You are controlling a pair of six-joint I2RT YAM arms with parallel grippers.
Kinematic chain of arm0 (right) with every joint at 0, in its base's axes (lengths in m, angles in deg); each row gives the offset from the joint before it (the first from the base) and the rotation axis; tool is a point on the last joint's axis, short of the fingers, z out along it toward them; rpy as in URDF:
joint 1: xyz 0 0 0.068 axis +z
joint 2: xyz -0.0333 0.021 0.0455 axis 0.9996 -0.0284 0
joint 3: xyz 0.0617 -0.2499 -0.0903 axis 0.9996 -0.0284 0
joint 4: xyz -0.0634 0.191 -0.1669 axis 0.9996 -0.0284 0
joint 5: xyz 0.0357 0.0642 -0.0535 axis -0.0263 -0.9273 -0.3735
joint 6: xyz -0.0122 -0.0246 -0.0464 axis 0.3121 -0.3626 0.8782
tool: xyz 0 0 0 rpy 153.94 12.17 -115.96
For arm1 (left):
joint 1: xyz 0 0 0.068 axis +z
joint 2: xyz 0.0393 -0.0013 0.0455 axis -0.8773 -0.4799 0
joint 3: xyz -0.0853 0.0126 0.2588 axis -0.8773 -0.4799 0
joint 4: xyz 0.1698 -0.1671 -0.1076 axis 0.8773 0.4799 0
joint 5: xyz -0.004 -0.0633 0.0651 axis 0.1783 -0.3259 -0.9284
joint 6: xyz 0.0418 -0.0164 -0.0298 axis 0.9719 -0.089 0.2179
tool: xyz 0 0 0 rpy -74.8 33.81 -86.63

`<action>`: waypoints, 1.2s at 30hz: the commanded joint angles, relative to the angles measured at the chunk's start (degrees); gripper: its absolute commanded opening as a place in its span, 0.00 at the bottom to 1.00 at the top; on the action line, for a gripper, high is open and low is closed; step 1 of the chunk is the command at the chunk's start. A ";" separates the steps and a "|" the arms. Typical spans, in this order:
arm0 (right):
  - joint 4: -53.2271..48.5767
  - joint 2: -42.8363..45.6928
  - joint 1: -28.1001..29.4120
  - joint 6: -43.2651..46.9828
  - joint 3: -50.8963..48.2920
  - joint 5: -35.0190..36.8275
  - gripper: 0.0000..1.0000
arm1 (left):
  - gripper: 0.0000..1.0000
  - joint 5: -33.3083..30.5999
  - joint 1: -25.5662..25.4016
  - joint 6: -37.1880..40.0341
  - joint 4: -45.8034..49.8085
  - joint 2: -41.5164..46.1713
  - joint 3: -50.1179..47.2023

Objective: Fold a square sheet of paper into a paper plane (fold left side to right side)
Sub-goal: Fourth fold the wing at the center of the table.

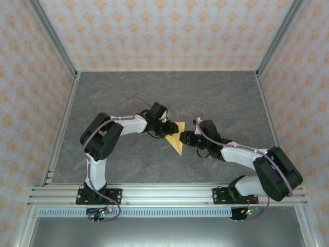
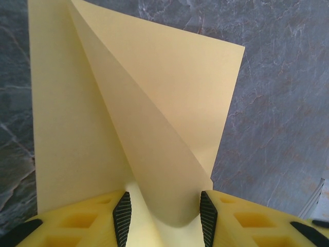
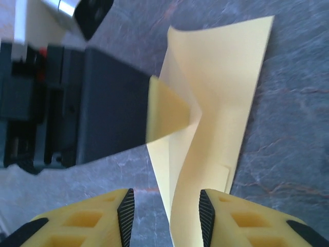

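The square sheet of paper (image 1: 176, 139) is a yellow, partly folded pointed shape lying mid-table between both arms. My left gripper (image 1: 165, 127) sits at its upper left. In the left wrist view the paper (image 2: 154, 103) has one flap lifted and curling, and the curl bulges between the spread fingers of the left gripper (image 2: 164, 216). My right gripper (image 1: 186, 138) is at the paper's right edge. Its jaws (image 3: 165, 213) stand apart around a raised strip of paper (image 3: 226, 92) that is clear of the left pad (image 3: 126, 211).
The grey marbled table (image 1: 164, 92) is boxed in by patterned walls and metal posts. An aluminium rail (image 1: 164, 194) runs along the near edge. The left arm's black gripper (image 3: 103, 103) sits partly in front of the paper in the right wrist view.
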 commanded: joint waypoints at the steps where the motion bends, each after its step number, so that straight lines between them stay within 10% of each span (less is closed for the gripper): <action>1: 5.02 -1.79 -3.00 -5.00 -1.04 -7.12 0.40 | 0.43 -0.87 -0.38 0.02 -0.60 -0.79 -0.19; 36: 21.33 -19.47 -5.82 -17.80 2.57 -14.70 0.23 | 0.43 -1.39 -0.38 0.11 0.14 -0.30 0.12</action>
